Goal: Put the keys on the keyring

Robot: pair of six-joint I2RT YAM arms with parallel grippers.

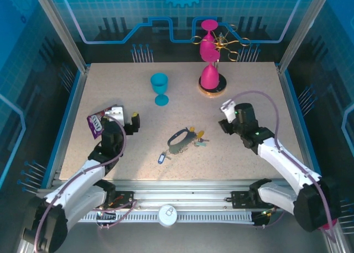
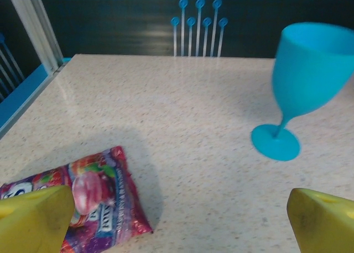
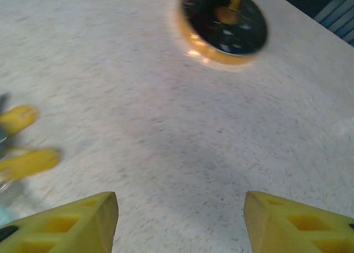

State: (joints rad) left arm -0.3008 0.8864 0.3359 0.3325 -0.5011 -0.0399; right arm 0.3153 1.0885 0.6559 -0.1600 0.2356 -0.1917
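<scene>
Speckled beige tabletop, walled by blue panels: both arms hover over it with nothing in hand. Left gripper has its yellow fingertips spread wide and empty. A purple snack packet lies just beside one fingertip, and a blue goblet stands upright ahead of the other.

Right gripper is likewise spread apart, with bare table between its fingertips. The keyring, a grey oval loop, lies flat between the two grippers, apart from both. The keys are bunched at its end nearer the right gripper; whether they are threaded on cannot be told. One blue-headed key lies on the loop's other side.

In the right wrist view, two blurred yellow key heads sit off to the side of one fingertip. A round black-and-gold stand base lies ahead of those fingers, bearing pink goblets.
</scene>
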